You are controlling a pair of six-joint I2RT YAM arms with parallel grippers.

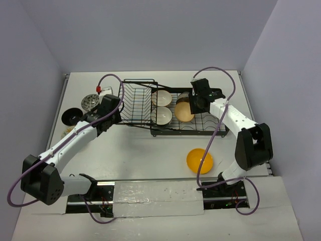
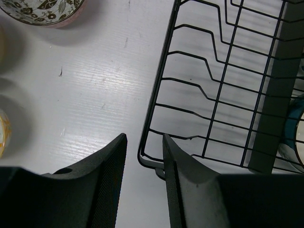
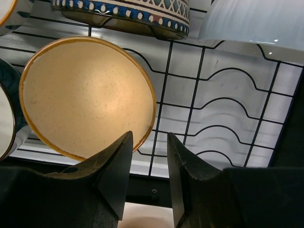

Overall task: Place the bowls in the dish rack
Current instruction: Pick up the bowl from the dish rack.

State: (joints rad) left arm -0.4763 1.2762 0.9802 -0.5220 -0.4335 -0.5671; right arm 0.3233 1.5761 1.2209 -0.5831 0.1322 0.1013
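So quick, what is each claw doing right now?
Left gripper: open, straddling a corner wire of the dish rack, not clamped.
Right gripper: open, empty, beside the tan bowl.

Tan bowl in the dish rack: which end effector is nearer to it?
Right. The right end effector sits at the rim of the tan bowl, over the dish rack. The left end effector is at the rack's left edge, well away from that bowl.

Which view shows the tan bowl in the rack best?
Right wrist: the tan bowl shows large, with its rim and speckled inside clear. Top external shows it small; left wrist misses it.
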